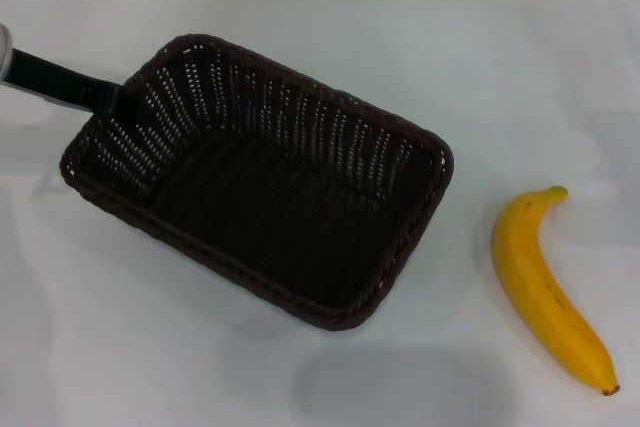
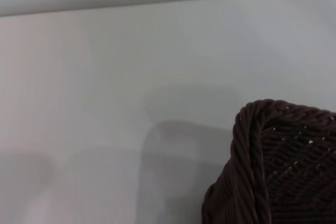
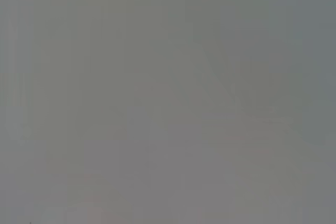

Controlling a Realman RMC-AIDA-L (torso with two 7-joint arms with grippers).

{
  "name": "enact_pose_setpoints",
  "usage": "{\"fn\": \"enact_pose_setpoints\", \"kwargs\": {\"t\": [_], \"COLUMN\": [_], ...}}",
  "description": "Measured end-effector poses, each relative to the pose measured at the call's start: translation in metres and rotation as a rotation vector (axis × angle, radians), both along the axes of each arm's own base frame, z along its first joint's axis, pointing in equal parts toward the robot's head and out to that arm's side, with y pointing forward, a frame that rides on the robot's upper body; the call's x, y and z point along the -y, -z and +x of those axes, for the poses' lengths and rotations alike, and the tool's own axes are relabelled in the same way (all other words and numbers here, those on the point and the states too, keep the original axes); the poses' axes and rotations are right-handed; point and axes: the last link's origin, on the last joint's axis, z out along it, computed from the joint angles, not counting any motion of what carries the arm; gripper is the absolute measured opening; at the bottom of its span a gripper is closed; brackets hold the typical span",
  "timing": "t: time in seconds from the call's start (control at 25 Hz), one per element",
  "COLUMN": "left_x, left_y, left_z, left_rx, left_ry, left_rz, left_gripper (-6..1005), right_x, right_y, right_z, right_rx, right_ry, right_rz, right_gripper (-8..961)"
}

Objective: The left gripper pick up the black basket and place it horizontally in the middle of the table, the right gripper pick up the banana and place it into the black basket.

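A: Where does the left gripper (image 1: 128, 102) stand against the basket (image 1: 260, 182)?

B: Its black arm comes in from the robot's left and ends right at the basket's short left side, at the braided rim. The tip touches the rim there, but I cannot tell whether the jaws are spread, pressed together or pinching the weave; the dark wicker hides them.

A: And which way does the basket run from those jaws?

B: Away from them, toward the robot's right and a little closer to the robot. Its long axis lies on a slant across the table (image 1: 300, 387), not level. The left wrist camera shows only one rounded corner of the basket (image 2: 273, 166) over bare table (image 2: 105, 103).

A: So the coming move?

B: I judge a swing about that short side is needed, to bring the long sides level in the middle.

A: The banana (image 1: 548, 282)?

B: Lying flat on the table beyond the basket's far end from the jaws, well apart from them, just beside the basket's short right wall but not touching. The right arm would be the nearer one, though the right gripper is nowhere in view; its camera shows only blank grey.
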Motion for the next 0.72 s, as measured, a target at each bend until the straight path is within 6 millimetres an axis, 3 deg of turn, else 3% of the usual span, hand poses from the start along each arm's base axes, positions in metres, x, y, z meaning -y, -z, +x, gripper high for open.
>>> {"fn": "enact_pose_setpoints", "kwargs": {"t": [0.72], "left_x": [0.012], "left_y": [-0.017], "left_z": [-0.005], "left_rx": [0.397], "left_ry": [-0.175], "left_rz": [0.183], "left_gripper": [156], "right_x": [0.000], "right_y": [0.000], "right_z": [0.000], "right_rx": [0.001], "right_ry": [0.003], "right_rz": [-0.003], "right_gripper": [793]}}
